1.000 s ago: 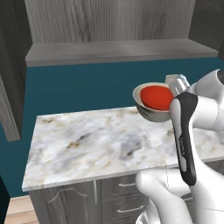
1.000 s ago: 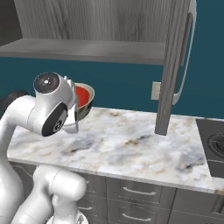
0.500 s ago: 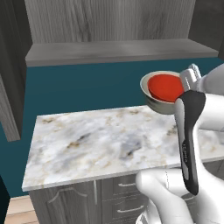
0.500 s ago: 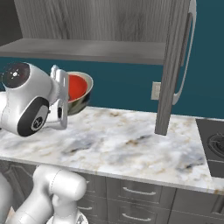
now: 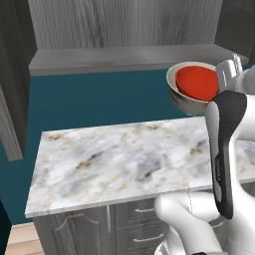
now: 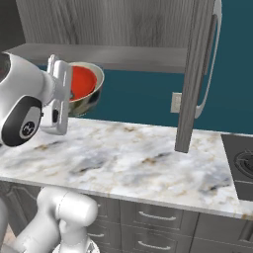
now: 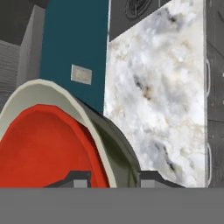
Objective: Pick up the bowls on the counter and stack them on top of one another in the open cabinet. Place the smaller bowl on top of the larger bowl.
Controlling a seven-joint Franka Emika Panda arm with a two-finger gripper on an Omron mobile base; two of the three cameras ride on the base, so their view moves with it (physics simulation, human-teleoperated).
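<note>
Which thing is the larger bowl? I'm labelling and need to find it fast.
Look above the marble counter, just below the cabinet shelf. The larger bowl hangs in the pincer, grey-olive outside, cream inside. The red bowl nests inside it.

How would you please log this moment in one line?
tool: shut on wide grey-olive bowl | small red bowl: nested inside | height: above marble counter, near cabinet shelf

The marble counter (image 5: 124, 164) (grey drawers (image 6: 163, 220) beneath) has nothing resting directly on its top.
</note>
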